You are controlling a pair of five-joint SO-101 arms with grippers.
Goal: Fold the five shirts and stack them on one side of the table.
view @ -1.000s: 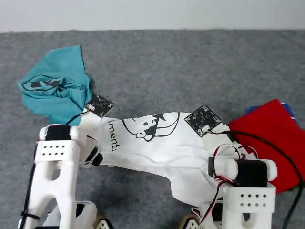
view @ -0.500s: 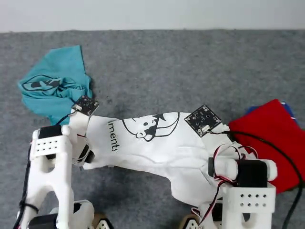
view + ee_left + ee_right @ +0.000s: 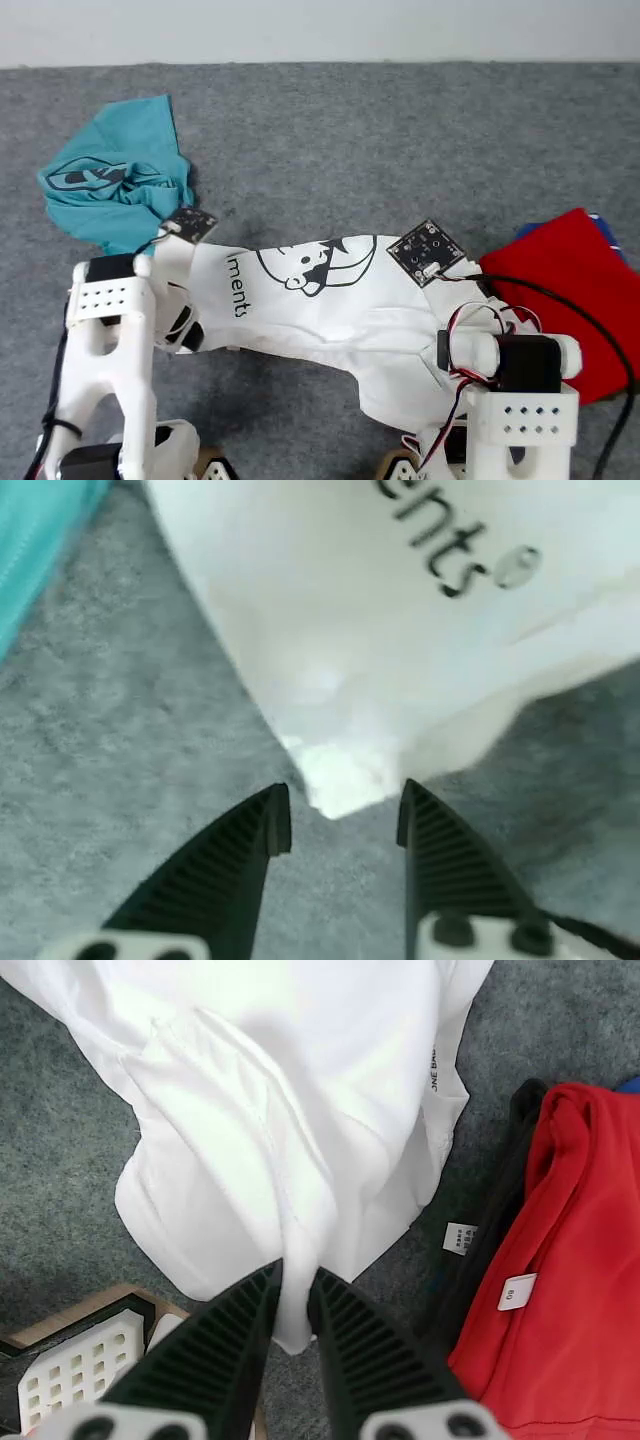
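Note:
A white shirt (image 3: 340, 300) with a black cartoon print lies crumpled across the middle of the grey table. My left gripper (image 3: 343, 815) is open at its left end, and a corner of the white shirt (image 3: 335, 780) sits just ahead of the gap between the fingers. My right gripper (image 3: 293, 1295) is shut on a fold of the white shirt (image 3: 280, 1090) at its near right end. A teal shirt (image 3: 115, 185) lies bunched at the back left. A red shirt (image 3: 570, 290) lies at the right edge.
Beside the red shirt (image 3: 580, 1260) a black garment (image 3: 490, 1250) peeks out, and a blue sliver (image 3: 605, 228) shows behind it. Both arm bases (image 3: 510, 420) stand along the table's front edge. The grey carpet (image 3: 400, 140) at the back middle is bare.
The left arm has shifted to the left along the white shirt's left edge, then eased slightly back. The right arm and the shirts have stayed put.

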